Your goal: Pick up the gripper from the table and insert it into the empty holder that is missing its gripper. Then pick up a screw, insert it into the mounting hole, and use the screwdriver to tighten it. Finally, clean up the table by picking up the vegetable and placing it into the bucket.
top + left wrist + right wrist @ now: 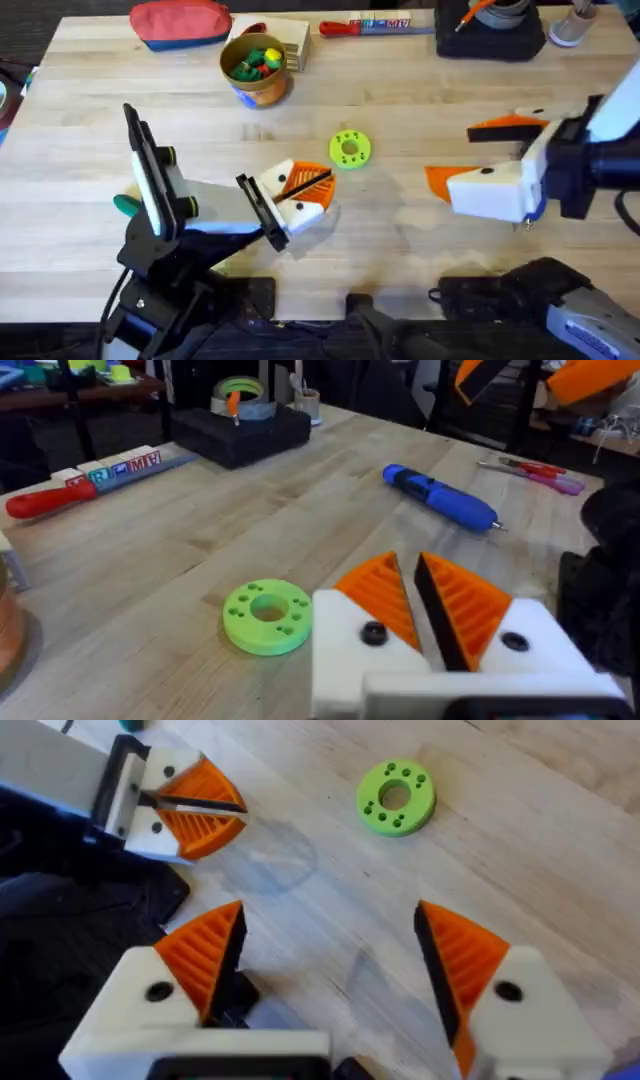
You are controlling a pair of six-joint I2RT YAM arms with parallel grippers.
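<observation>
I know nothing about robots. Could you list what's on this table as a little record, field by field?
Surface: pale wooden table
Left end effector: white with orange ribbed pads, shut
Right end effector: same build, open, nothing between its pads
Between them: lime-green round plastic disc with holes
Far side: tan-orange bucket with blue band holding colourful toy pieces; red pouch; red-handled screwdriver
Also: blue pen-shaped screwdriver, lying flat

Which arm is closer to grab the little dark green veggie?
Left. The vegetable lies right beside the left arm, while the open right gripper hangs far across the table. The left gripper is shut, so it would likely need to open first.
</observation>
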